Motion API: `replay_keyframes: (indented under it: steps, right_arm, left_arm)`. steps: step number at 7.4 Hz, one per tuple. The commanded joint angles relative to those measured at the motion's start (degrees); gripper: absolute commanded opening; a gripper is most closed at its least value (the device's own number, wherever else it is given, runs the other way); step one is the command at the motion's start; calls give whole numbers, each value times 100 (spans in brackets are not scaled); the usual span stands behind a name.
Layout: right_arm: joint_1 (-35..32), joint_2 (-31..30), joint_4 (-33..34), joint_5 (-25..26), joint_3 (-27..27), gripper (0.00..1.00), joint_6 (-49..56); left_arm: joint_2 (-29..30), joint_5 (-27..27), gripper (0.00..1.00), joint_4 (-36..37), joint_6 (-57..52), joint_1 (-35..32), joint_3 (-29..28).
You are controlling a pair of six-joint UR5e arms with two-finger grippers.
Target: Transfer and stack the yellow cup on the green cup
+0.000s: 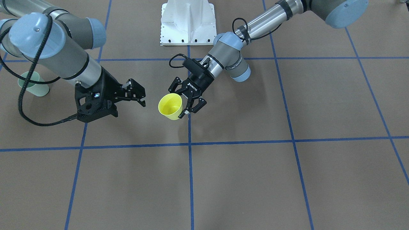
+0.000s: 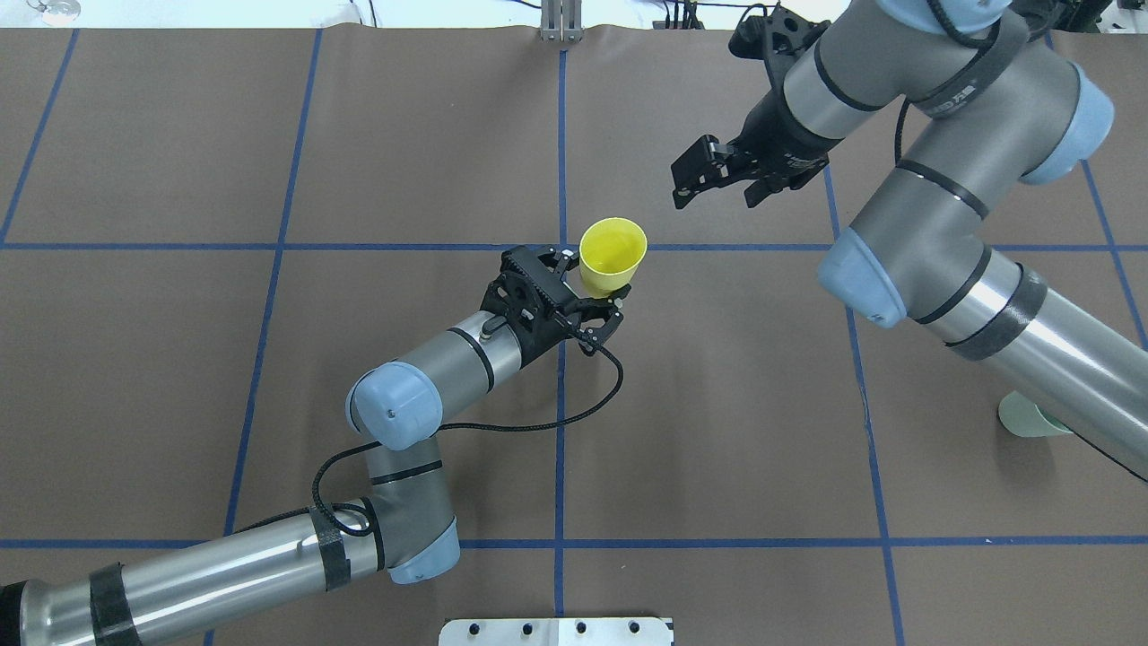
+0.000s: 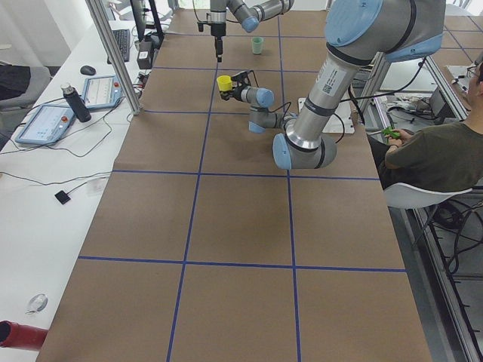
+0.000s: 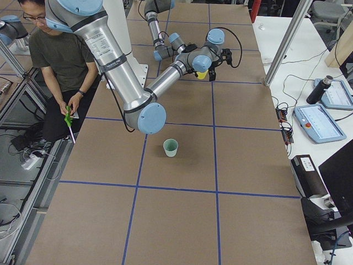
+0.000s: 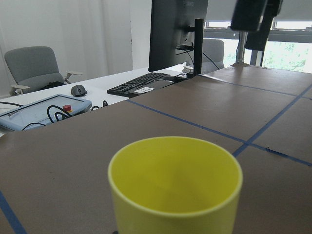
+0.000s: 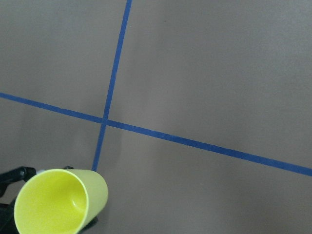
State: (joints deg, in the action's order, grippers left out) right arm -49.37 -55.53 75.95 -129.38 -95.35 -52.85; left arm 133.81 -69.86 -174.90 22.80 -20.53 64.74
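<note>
The yellow cup is upright with its mouth up, held near its base by my left gripper, which is shut on it above the table's middle. It also shows in the front view, the left wrist view and the right wrist view. My right gripper is open and empty, a short way from the cup, and also shows in the front view. The green cup stands upright on the table under my right arm, and also shows in the front view and the right side view.
The white robot base plate sits at the table's robot edge. A seated operator is beside the table. A side bench with a monitor and keyboard runs along the far edge. Blue tape lines grid the brown table.
</note>
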Motion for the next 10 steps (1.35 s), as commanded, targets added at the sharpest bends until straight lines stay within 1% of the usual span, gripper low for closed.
replay_keyframes:
  steps: [1,2,3,5,6,7,8,10]
  right_arm:
    - [138,208,-213,229,165,100,-235]
    - [164,287,-221,255,270,100,-235]
    - [234,340,-221,272,332,100,-235]
    - [489,306,-230,316,394,99,-235]
    - [507,288,-230,308,386,92,-252]
    - [489,201,-239,256,298,81,-244]
    - [489,148,-239,255,245,78,-243]
    - [550,139,-239,246,219,78,-243]
  left_arm:
    - [-39,34,18,-53,-21,83,21]
    - [-31,34,18,-53,-3,101,21]
    - [-31,43,21,-53,5,128,21]
    - [4,60,22,-62,23,163,30]
    - [4,60,22,-62,32,163,30]
    - [4,60,22,-62,32,163,30]
    - [4,60,22,-62,32,163,30]
    - [13,69,22,-62,41,163,48]
